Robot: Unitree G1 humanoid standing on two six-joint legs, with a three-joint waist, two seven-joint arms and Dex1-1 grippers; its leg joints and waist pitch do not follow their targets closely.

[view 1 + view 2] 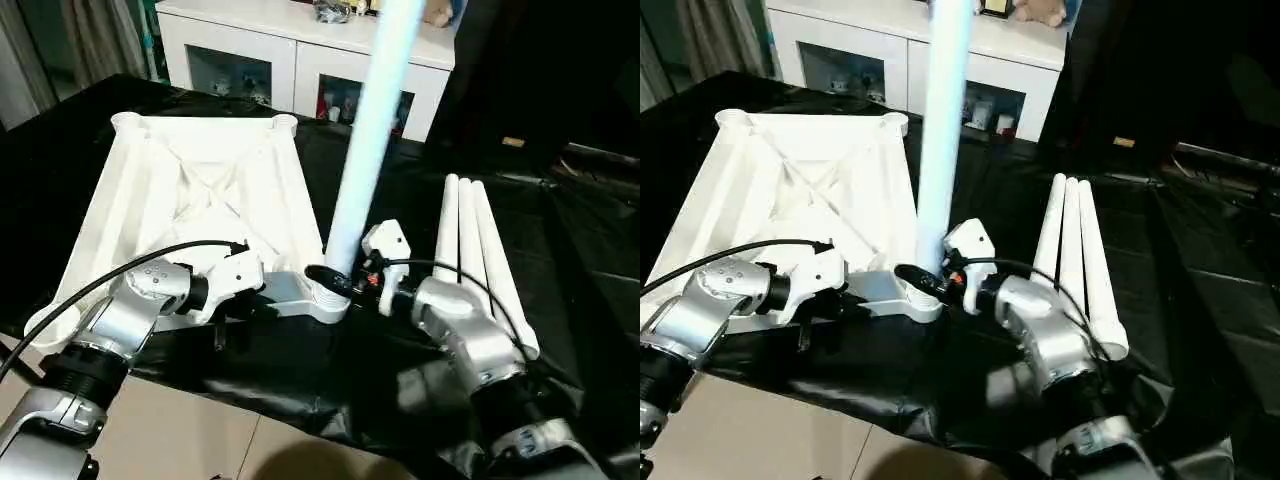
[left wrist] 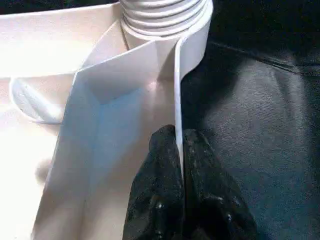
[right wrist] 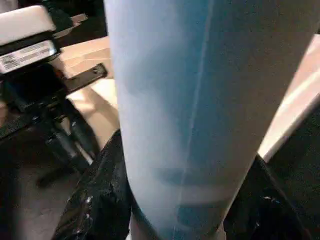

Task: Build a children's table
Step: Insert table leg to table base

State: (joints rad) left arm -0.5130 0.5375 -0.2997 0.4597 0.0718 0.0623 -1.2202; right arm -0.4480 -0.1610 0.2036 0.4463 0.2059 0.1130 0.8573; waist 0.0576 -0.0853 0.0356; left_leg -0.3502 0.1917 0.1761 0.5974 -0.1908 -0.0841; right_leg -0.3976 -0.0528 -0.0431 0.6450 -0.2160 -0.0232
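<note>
Right gripper (image 1: 338, 278) clamps an upright leg (image 1: 368, 140) at the tabletop's (image 1: 200, 180) five-o'clock corner; left gripper (image 2: 179, 150) pinches the tabletop's rim.

Tabletop (image 1: 205, 190): white plastic, ribbed underside up, on the black sheet.
Upright leg (image 1: 370, 130): white tube standing at the near right corner socket (image 1: 325, 298), seemingly seated.
Spare legs (image 1: 475, 250): three tubes lying side by side, right of the tabletop.

Both head views look forward and down over the tabletop (image 1: 200, 180) (nearly identical framing); each wrist camera sits close, facing along its own fingers.
</note>
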